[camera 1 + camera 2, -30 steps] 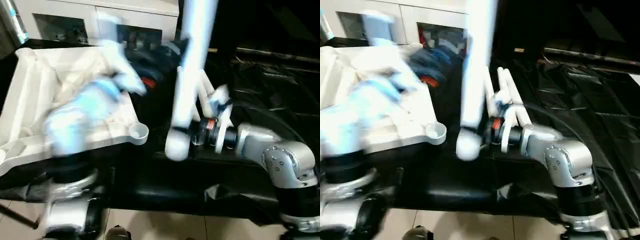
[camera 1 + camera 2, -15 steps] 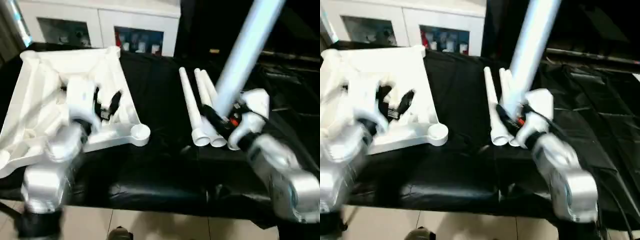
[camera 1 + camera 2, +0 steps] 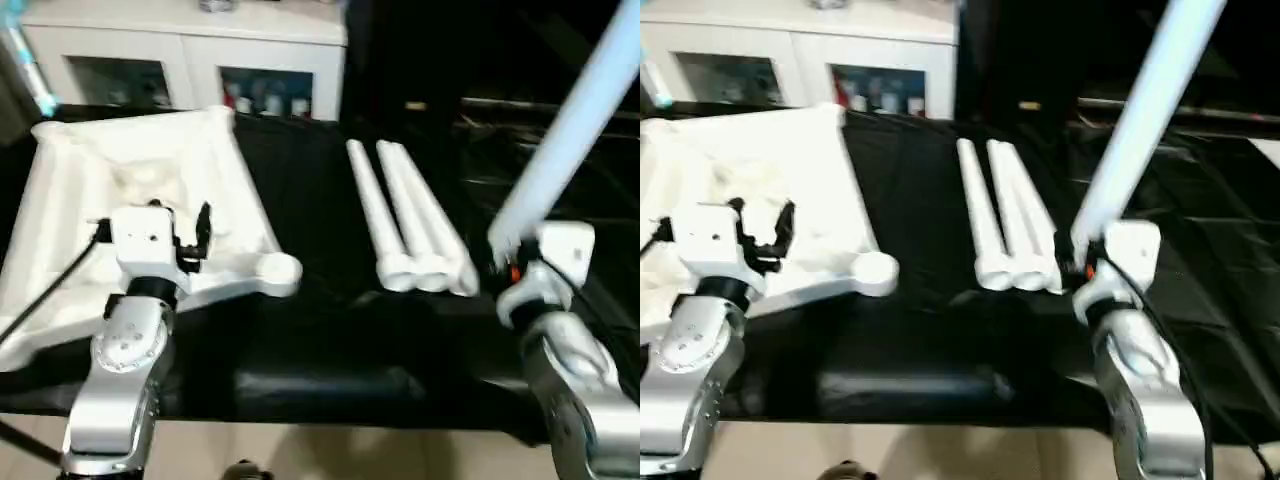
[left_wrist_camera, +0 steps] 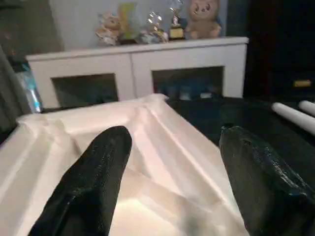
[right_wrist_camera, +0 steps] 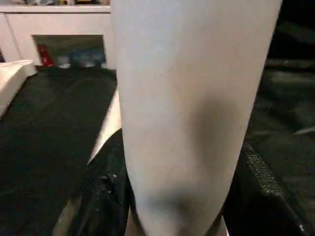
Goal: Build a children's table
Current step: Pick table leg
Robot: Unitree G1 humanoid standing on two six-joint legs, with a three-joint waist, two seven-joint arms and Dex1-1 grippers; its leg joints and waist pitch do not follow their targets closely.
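1. The tabletop (image 3: 150,180) is lying upside down at the left of the head frames, ribbed underside facing up, on the black cloth (image 3: 300,340) covering the work surface. One of its round corner sockets (image 3: 280,272) is sticking out toward the middle of the frame.
2. The left gripper (image 4: 170,182) is hovering over that underside with its two black fingers (image 4: 93,182) spread wide apart, nothing between them. In the head views it's sitting at lower left, above the near part of the tabletop, so pretty clearly let go.
3. The right gripper (image 5: 172,196) is clamped around one white leg (image 3: 1145,110), and that leg is slanting up and out through the upper right corner of the head frames. In the right wrist view the leg is sitting snug between the two black fingers (image 5: 106,196).
4. Three more legs (image 3: 410,225) are lying side by side on the cloth in the middle of the frame, touching each other, wide ends toward the camera. They're sitting between the tabletop and the right arm.
5. A white cabinet (image 3: 190,60) with glass doors is standing along the top left, behind the tabletop. The left wrist view is showing little figurines (image 4: 157,24) on top of it.
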